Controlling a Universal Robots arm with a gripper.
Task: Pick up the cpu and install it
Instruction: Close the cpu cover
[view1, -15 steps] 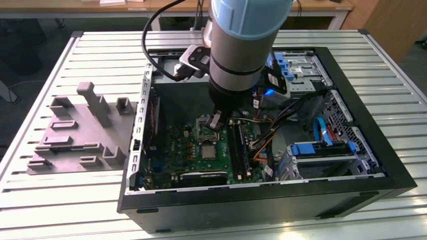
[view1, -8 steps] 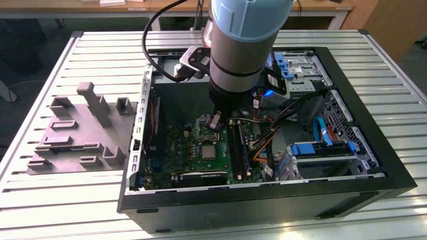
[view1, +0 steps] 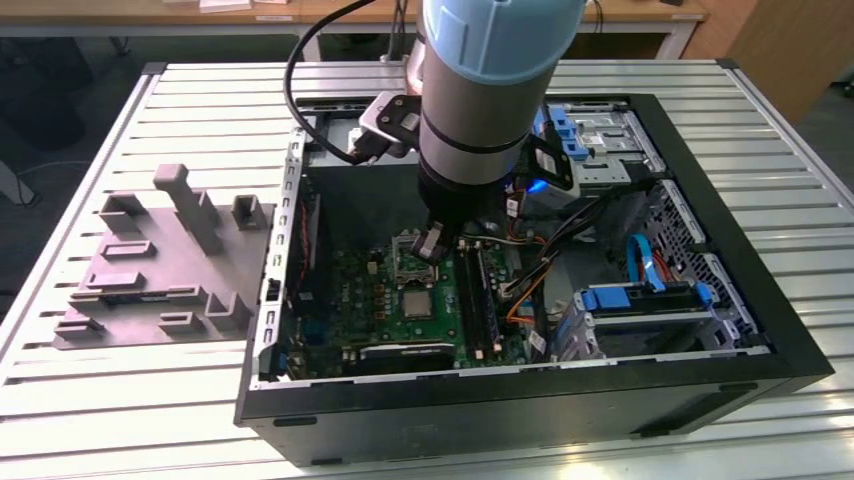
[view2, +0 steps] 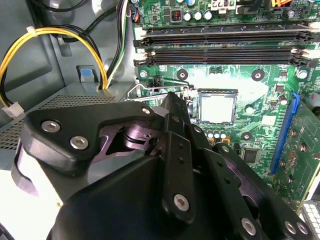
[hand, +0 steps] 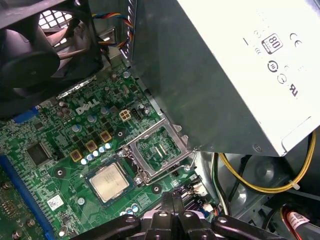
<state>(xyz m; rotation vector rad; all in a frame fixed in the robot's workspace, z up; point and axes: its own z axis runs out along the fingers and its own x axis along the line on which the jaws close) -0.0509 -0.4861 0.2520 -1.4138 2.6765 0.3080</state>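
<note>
Gripper (view1: 429, 243): low inside the open computer case (view1: 747, 290), above the motherboard (view1: 400, 300); fingers together, holding nothing that shows.
CPU (hand: 108, 181): lies flat in its socket on the motherboard, beside the raised metal socket frame (hand: 159, 150); near the gripper, apart from it.
Handling: judged light, stiff, thin and fragile; best taken by opposite edges, kept level.
Desk (view1: 120, 420): carries the case and a grey moulded tray (view1: 154, 270).

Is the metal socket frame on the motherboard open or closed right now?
Open: the socket frame is swung up beside the cpu, whose silvery top lies uncovered in the socket.
</note>
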